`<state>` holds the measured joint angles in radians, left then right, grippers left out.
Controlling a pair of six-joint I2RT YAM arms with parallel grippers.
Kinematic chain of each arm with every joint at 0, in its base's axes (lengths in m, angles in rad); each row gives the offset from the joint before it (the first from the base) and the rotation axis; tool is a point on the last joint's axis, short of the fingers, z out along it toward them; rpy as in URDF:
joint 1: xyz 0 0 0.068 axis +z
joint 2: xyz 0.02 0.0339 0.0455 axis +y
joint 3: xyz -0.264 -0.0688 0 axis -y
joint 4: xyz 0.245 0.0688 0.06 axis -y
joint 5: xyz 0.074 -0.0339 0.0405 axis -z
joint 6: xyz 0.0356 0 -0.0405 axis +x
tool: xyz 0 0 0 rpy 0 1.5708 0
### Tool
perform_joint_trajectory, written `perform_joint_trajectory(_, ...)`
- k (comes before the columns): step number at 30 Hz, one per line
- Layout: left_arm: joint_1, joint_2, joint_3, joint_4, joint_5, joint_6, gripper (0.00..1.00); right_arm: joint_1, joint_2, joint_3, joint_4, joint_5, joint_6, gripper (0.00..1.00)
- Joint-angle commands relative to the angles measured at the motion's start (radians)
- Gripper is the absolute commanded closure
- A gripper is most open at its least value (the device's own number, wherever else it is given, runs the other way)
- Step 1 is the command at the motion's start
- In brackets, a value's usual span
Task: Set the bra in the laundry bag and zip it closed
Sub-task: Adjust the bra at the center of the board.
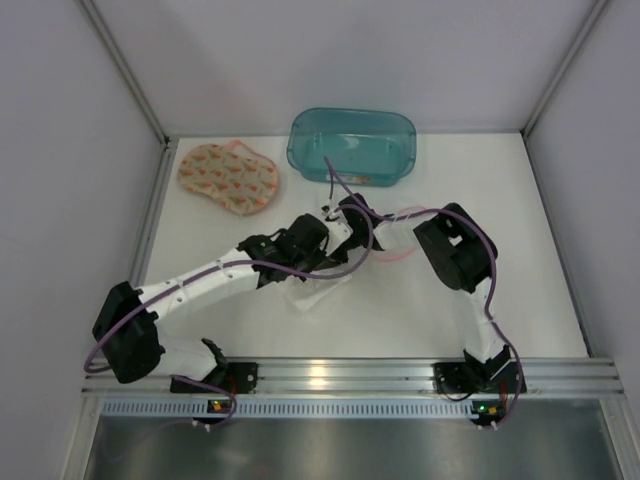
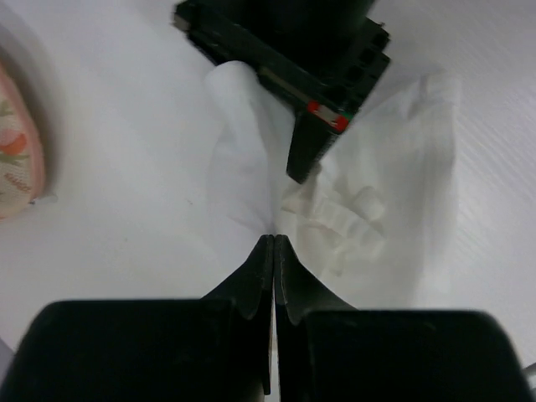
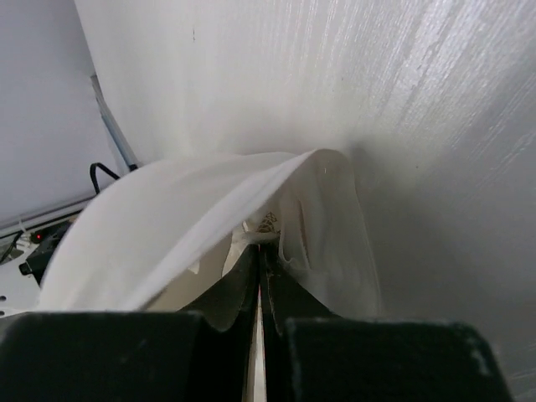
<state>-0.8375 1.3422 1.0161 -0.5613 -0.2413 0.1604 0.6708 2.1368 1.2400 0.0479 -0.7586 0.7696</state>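
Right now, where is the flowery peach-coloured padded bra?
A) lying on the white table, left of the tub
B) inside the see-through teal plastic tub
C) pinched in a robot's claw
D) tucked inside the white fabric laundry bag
A: the flowery peach bra lies flat on the white table, left of the see-through teal plastic tub, while the left gripper and right gripper both pinch the white fabric laundry bag.
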Motion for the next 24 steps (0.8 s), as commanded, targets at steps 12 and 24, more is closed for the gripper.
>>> perform_joint_trajectory(12,-0.163,0.061,-0.079,0.090,0.123,-0.130,1.00,-0.014,-0.021,0.013,0.000,-0.022,-0.030,1.00)
perform_joint_trajectory(24,-0.181,0.058,-0.105,0.095,0.142,-0.122,0.82,-0.037,-0.141,0.091,-0.339,0.105,-0.268,0.66)
